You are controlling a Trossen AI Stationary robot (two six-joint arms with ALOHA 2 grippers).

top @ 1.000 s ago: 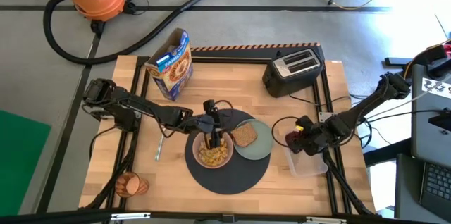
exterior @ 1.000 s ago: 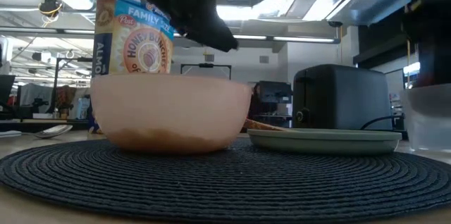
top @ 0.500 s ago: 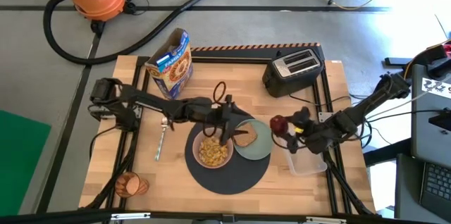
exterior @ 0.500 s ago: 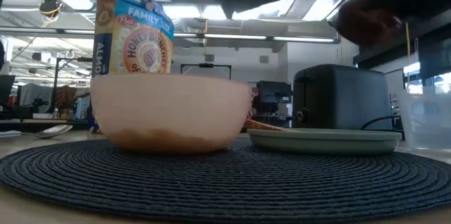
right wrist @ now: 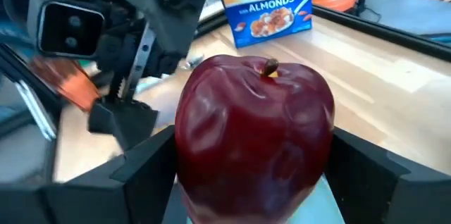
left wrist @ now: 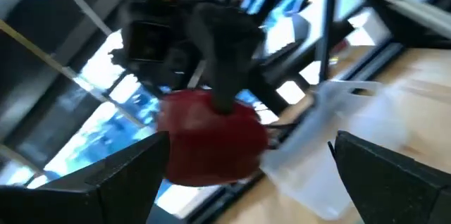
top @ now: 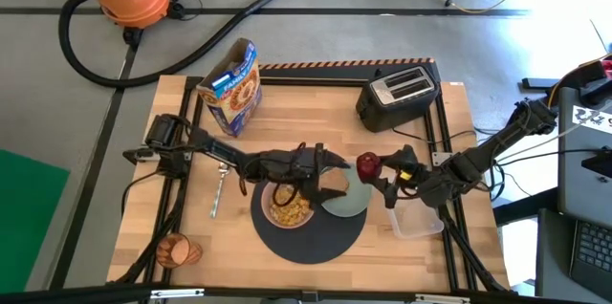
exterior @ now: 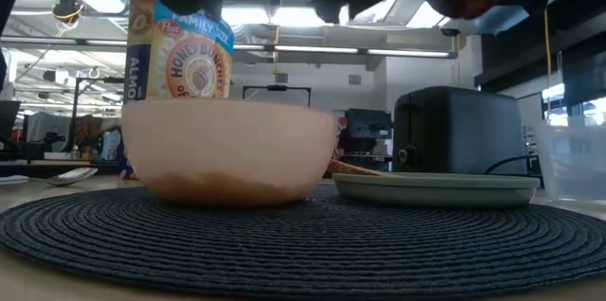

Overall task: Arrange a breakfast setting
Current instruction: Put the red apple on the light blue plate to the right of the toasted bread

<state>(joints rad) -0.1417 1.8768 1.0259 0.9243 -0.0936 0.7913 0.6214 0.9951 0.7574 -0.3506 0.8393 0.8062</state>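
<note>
Right gripper [top: 378,168], fingers clamped on red apple [top: 367,162], should pass it gently to left gripper; left gripper [top: 332,178] gapes wide nearby.

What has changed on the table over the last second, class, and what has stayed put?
The right gripper, shut on the red apple, carried it from beside the clear container toward the pale green plate. The left gripper swung from over the pink bowl toward the plate, open. Bowl, plate, mat, cereal box and toaster stayed.
</note>
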